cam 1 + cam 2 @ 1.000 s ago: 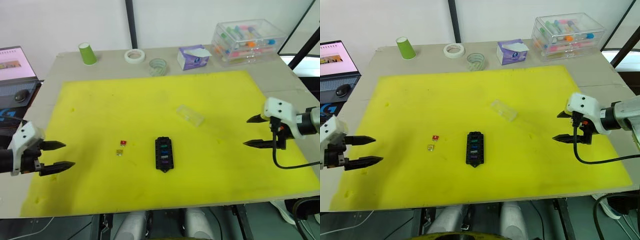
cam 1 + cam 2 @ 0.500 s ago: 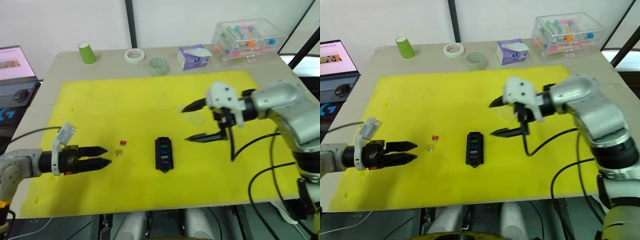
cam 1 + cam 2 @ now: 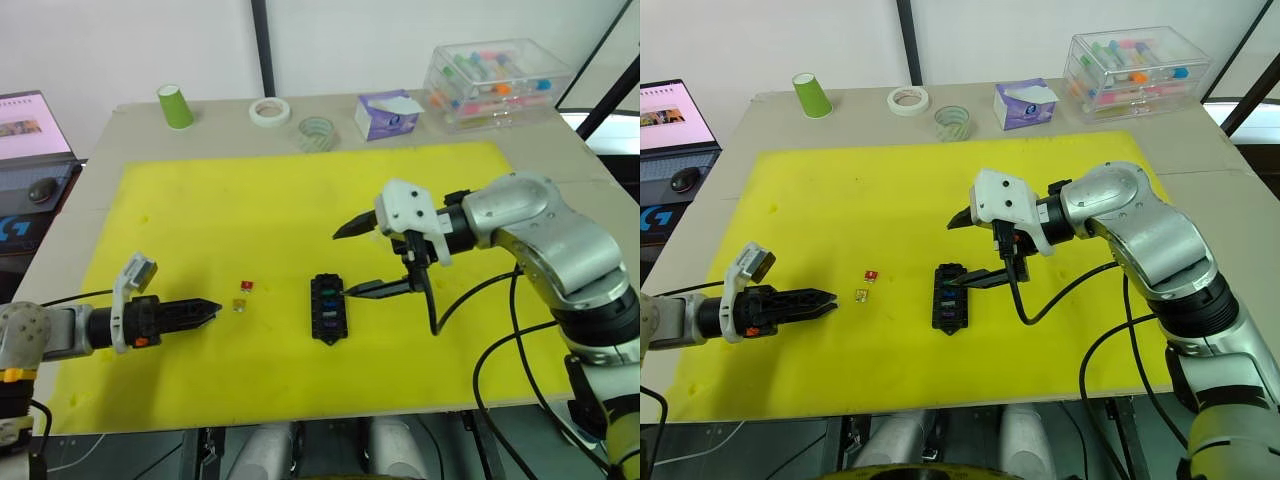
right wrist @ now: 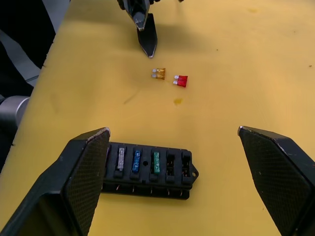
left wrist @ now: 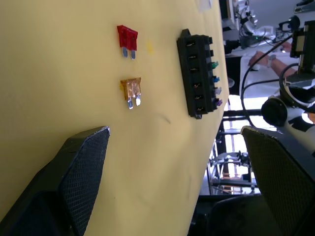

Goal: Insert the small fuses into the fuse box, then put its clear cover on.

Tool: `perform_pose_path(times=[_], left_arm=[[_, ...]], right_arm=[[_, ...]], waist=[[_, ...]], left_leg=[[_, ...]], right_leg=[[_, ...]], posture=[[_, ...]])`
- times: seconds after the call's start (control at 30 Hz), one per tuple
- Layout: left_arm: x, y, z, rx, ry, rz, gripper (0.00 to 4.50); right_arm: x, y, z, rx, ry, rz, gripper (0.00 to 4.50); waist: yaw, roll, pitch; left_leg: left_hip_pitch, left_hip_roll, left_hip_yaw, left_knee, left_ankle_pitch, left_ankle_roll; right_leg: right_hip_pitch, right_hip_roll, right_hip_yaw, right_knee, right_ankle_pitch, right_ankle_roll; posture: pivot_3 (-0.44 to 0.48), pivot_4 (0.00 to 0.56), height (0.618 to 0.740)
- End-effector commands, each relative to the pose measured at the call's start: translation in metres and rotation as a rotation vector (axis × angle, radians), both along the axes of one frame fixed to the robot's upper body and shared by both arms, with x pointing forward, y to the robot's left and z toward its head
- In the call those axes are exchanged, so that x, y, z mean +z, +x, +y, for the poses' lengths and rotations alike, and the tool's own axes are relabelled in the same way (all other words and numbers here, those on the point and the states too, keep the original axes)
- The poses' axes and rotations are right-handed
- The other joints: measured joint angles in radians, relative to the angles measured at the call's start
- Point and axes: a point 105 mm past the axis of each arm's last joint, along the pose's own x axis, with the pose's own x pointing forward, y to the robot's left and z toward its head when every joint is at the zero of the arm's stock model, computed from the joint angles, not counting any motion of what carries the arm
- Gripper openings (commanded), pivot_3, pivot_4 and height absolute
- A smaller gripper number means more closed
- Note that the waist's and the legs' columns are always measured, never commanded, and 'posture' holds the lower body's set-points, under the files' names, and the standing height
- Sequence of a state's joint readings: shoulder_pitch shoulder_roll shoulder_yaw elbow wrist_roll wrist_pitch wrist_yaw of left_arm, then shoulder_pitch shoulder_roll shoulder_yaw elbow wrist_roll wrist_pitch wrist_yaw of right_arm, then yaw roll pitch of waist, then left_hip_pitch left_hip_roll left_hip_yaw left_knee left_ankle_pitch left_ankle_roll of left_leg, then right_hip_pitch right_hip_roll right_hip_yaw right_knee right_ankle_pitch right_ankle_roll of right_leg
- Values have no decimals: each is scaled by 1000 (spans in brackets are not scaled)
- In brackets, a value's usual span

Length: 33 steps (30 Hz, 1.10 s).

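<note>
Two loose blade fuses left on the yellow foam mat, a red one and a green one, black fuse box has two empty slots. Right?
One slip: the loose pair is the red blade fuse and a yellow-amber blade fuse, not green. The left wrist view shows both lying on the yellow foam mat. The green fuse already sits in the black fuse box, which does have two empty slots, as the right wrist view shows.

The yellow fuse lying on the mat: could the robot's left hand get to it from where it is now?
Probably yes. The left hand points at the yellow fuse from just beside it, with bare yellow mat between them. The red fuse lies close by, so a pinch might nudge it.
</note>
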State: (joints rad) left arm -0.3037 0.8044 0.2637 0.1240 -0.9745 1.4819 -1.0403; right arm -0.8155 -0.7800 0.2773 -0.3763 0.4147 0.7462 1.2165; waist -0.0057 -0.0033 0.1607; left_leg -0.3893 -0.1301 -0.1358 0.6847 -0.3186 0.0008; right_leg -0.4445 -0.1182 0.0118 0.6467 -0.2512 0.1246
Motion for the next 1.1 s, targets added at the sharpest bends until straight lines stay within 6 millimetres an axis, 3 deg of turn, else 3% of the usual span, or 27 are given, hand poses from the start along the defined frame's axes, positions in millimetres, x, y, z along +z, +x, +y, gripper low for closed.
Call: perform_pose_path(times=[0.03,0.23,0.57,1.1], left_arm=[[1,6,-8,-12,-1,6,4500],[-1,13,-14,-18,3,8,4500],[-11,14,-7,-20,61,8,4500],[-23,25,-24,-39,44,-20,4500]], right_arm=[[10,-6,6,28,9,-57,4441],[10,-6,6,20,3,-61,4441],[12,-5,8,13,2,-70,4441],[14,-6,11,6,3,-73,4441]], waist=[[-5,-1,-1],[-6,-1,-1],[-6,-1,-1],[19,0,-2]], left_leg=[[0,0,0,0,0,0],[0,0,0,0,0,0],[0,0,0,0,0,0],[1,-1,0,1,0,-1]], right_leg=[[0,0,0,0,0,0],[-1,0,0,0,0,0],[-1,0,0,0,0,0],[1,0,0,0,0,0]], posture=[[0,150,740],[0,150,740],[0,150,740],[0,150,740]])
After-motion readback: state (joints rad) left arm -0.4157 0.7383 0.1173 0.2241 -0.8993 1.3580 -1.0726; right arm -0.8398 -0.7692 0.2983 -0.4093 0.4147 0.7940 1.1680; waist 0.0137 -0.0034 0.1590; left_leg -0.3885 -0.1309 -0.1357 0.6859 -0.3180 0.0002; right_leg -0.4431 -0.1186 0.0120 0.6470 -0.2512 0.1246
